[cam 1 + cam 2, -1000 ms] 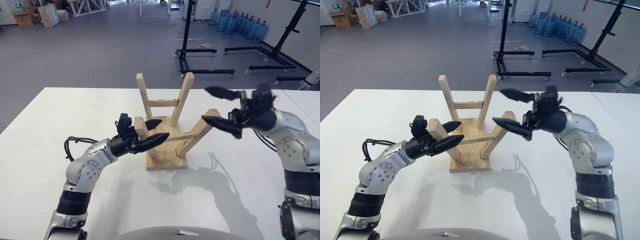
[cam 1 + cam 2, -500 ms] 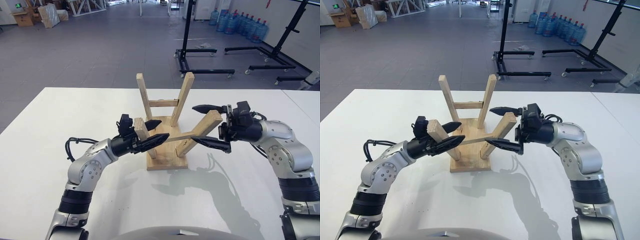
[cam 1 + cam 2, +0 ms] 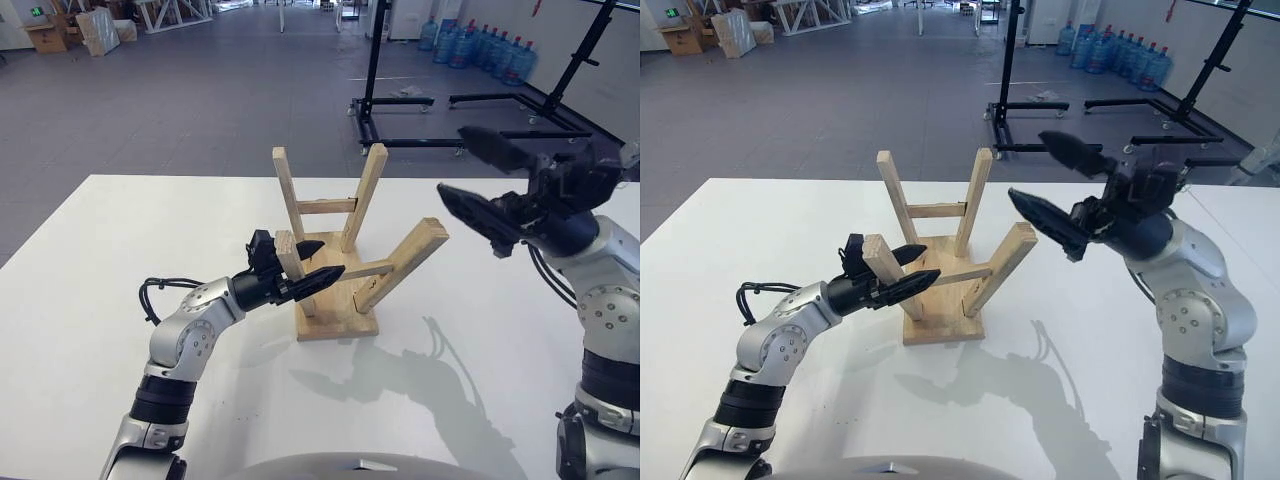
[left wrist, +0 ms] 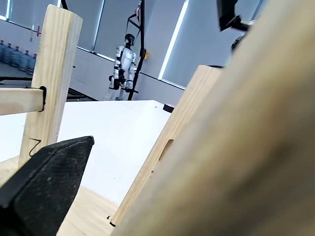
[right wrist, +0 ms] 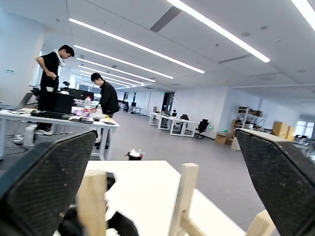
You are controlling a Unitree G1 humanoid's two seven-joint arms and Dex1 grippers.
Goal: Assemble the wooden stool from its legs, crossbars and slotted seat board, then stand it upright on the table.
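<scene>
The wooden stool lies upside down with its seat board [image 3: 340, 325] flat on the white table [image 3: 100, 260] and its legs pointing up. Crossbars [image 3: 325, 207] join the legs. My left gripper [image 3: 315, 260] is open, its fingers [image 4: 44, 182] straddling the near left leg [image 3: 290, 262] without closing on it. My right gripper [image 3: 452, 160] hangs open in the air, above and to the right of the slanting near right leg [image 3: 405, 262]. Its fingers [image 5: 44, 182] frame the leg tops [image 5: 183, 196] from above.
Past the table's far edge [image 3: 150, 178] lies open floor with black wheeled stands [image 3: 410, 110] and water bottles [image 3: 480, 45]. Bare tabletop extends to the left, right and front of the stool.
My right gripper has lifted up and to the right, away from the near right leg it was around. My left gripper has barely moved, and the near left leg still lies between its fingers.
</scene>
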